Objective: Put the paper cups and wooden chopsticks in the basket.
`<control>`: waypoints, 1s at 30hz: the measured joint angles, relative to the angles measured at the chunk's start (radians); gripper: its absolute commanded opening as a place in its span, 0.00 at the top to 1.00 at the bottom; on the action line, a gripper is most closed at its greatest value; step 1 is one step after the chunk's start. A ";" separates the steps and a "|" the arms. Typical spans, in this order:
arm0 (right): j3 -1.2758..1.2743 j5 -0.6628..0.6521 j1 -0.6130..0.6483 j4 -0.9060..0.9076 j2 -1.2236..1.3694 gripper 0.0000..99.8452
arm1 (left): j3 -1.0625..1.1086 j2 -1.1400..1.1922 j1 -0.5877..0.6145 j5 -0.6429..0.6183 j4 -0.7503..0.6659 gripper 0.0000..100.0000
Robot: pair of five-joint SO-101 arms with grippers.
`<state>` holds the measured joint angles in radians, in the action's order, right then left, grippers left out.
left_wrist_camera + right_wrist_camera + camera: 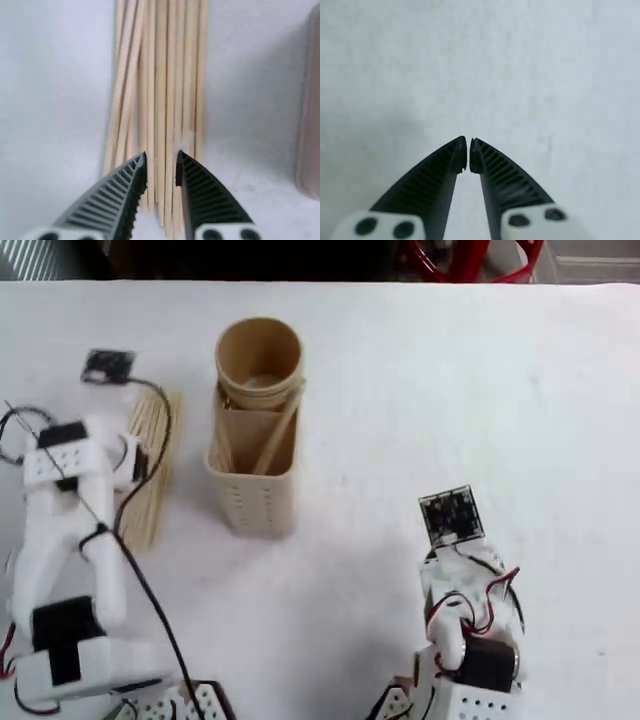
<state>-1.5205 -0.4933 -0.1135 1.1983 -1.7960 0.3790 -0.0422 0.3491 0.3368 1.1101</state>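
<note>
Right hand [468, 152]: by the near edge of the table [470, 370], tips pressed together over bare surface. Left hand [161, 161]: toward left edge, narrowly spread over the wooden chopsticks [165, 75] (loose bundle, lying flat). Basket [250, 502]: mid-table, beside the bundle; holds one leaning chopstick [278, 435] and, at its far end, a paper cup [258, 355], mouth up.

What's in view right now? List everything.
table: one, white
basket: one, beige, mid-table
cup: one, tan, at the basket's far end, seemingly inside
chopsticks: a pile, pale wood, on the table beside the basket
chopstick: one, pale wood, leaning in the basket
red object: one, past the table's far edge
left gripper: black, slightly open over the pile
right gripper: black, shut, over bare table
</note>
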 measured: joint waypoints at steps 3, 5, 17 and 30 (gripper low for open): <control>-0.074 0.000 -0.017 0.000 0.005 0.97 | -0.058 0.046 -0.028 -0.023 0.020 0.89; -0.137 0.000 -0.023 -0.023 0.006 0.98 | -0.068 0.084 -0.038 -0.052 0.005 0.89; -0.161 0.000 -0.023 -0.058 0.002 0.98 | -0.095 0.311 -0.083 -0.064 -0.114 0.89; -0.161 0.000 -0.023 -0.015 0.002 0.98 | -0.250 0.471 -0.098 -0.066 -0.017 0.96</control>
<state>-1.6817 -0.4933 -0.1366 1.1830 -1.7944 0.1289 0.4289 0.2509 0.2708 1.0932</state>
